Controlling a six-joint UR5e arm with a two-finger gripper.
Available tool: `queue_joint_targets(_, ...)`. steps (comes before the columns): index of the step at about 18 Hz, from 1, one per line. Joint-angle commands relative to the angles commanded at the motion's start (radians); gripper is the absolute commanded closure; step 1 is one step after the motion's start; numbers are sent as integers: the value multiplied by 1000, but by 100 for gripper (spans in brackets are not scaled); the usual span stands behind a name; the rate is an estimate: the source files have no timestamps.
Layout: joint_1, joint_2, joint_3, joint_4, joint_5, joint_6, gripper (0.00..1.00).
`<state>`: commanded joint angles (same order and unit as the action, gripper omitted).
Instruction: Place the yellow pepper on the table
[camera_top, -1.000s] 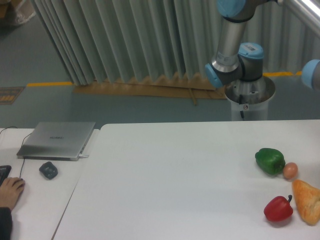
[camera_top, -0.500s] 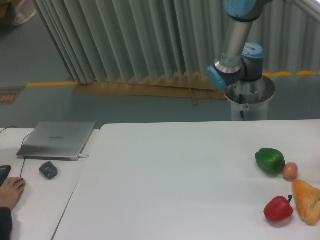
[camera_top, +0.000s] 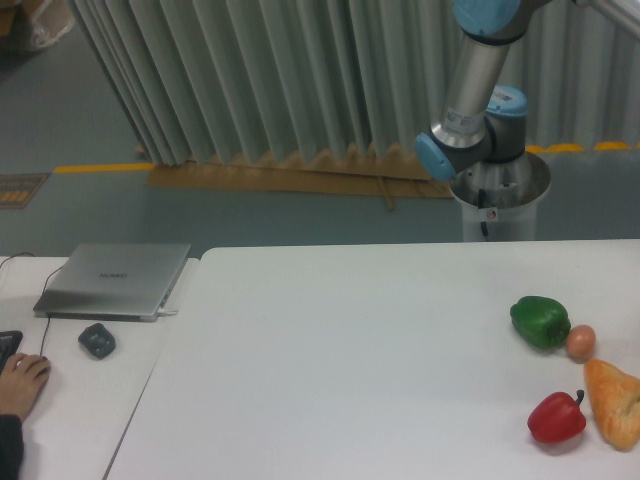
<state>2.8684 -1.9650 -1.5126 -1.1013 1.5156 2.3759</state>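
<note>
Rising behind the far right edge of the table (camera_top: 340, 350), the robot arm (camera_top: 470, 85) stands on its pale round pedestal (camera_top: 498, 205), its grey links and blue joints running up out of the top of the view. The gripper is out of sight past the right edge of the frame, so whether its jaws are open or closed cannot be told. The yellow pepper is nowhere to be seen on the table or elsewhere in the view.

Near the right edge of the table lies a green pepper (camera_top: 540, 321), with a small brownish round thing, perhaps an egg or onion (camera_top: 580, 341), touching its right side. Toward the near right corner sits a red pepper (camera_top: 556, 417) with a dark stem, and just beside it, at the very edge, an orange-tan bread piece (camera_top: 616, 401).

On the smaller desk (camera_top: 70, 400) to the left rest a closed grey laptop (camera_top: 115, 280) and a dark mouse (camera_top: 97, 340); a person's hand (camera_top: 20, 385) lies at the desk's left edge.
</note>
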Motion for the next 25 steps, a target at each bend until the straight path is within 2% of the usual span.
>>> queue_joint_targets(5, 71, -21, 8, -9, -3, 196, 0)
queue_joint_targets(11, 69, -52, -1, 3, 6, 189, 0)
queue_joint_targets(20, 46, -60, -8, 3, 6, 98, 0)
queue_joint_targets(21, 45, -61, -9, 3, 8, 89, 11)
queue_joint_targets(22, 46, -60, -8, 1, 9, 76, 36)
queue_joint_targets(24, 46, -60, -8, 1, 31, 69, 48)
queue_joint_targets(25, 46, -60, -6, 0, 38, 68, 50)
